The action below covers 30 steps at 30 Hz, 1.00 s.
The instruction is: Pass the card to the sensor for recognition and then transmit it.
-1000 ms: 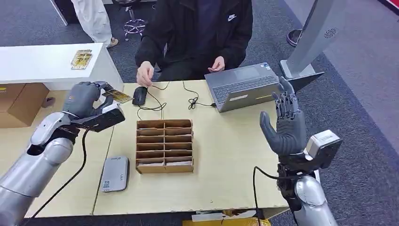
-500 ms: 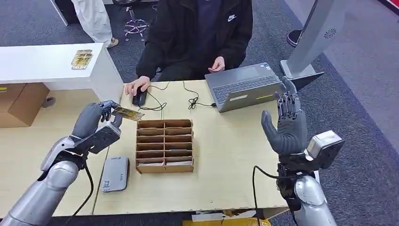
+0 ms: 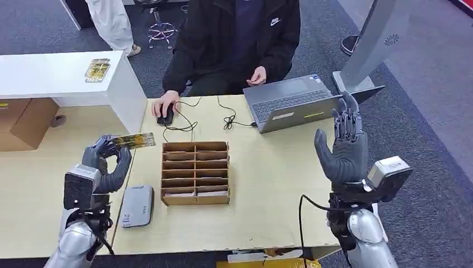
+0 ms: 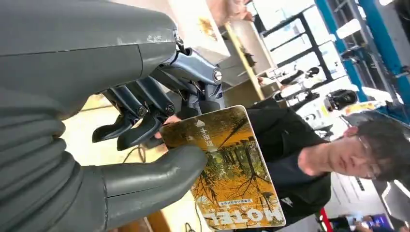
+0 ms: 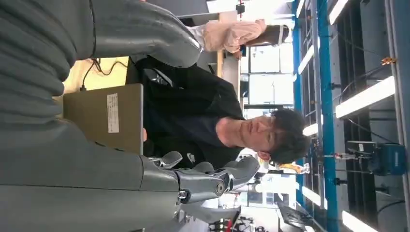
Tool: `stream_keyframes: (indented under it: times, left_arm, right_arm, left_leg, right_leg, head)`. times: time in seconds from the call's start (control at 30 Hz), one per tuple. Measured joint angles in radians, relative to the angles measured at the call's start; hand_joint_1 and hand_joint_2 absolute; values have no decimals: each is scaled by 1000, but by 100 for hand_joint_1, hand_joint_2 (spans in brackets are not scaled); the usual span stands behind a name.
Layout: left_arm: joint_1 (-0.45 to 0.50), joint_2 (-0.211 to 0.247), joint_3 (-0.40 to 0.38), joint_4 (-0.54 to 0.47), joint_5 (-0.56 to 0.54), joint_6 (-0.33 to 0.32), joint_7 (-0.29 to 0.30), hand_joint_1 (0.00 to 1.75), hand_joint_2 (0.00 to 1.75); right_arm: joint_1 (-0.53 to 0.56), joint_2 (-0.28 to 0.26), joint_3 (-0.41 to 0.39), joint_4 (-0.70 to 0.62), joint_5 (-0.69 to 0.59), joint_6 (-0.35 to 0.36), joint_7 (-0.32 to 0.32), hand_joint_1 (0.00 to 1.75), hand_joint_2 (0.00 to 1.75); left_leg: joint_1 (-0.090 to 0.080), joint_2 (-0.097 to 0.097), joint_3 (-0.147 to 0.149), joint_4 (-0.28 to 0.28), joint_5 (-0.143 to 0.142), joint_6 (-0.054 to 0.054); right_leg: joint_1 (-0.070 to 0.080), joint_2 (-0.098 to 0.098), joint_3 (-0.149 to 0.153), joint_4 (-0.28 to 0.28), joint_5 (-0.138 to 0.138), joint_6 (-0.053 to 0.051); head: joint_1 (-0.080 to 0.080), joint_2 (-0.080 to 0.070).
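left hand [image 3: 106, 162] pinches yellow-orange printed hotel card [image 3: 134, 139], left of brown slotted cardboard organiser [image 3: 195, 173] | right hand [image 3: 344, 148] raised, fingers spread, holding nothing

Between the left hand [image 3: 106, 162], which pinches the card [image 3: 134, 139], and the grey sensor [image 3: 136, 205] lies bare table [image 3: 268, 184], with nothing standing in the gap. Just beside the sensor, the cardboard divider box [image 3: 195, 173] walls off that side. Beyond it, a cable [image 3: 184, 120] trails across the tabletop (from the mouse [image 3: 164, 114] under a person's hand [image 3: 163, 103]). The laptop [image 3: 290, 103] blocks the far corner. The right hand [image 3: 343, 148] hangs raised with fingers spread above bare tabletop.
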Motion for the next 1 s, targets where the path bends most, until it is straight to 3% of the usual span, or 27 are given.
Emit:
stream_keyframes:
  times: [0.3,0.73,1.0]
  left_arm:
    - [99,-47,10,-26,70,67,-1,175,175]
    - [139,-86,12,-6,277,110,16,175,175]
    - [170,-106,13,24,338,184,14,175,175]
  right_arm:
    - [-3,0,20,19,-12,-20,-2,0,175]
    - [-27,0,53,57,-26,-34,-3,0,175]
    - [-39,0,76,79,-32,-43,-3,0,175]
  left_leg:
    - [0,0,0,0,0,0]
    - [0,0,0,0,0,0]
    - [0,0,0,0,0,0]
  right_leg:
    - [0,-1,0,0,0,0]
    - [0,-1,0,0,0,0]
    - [0,-1,0,0,0,0]
  head:
    - [0,0]
    - [0,0]
    - [0,0]
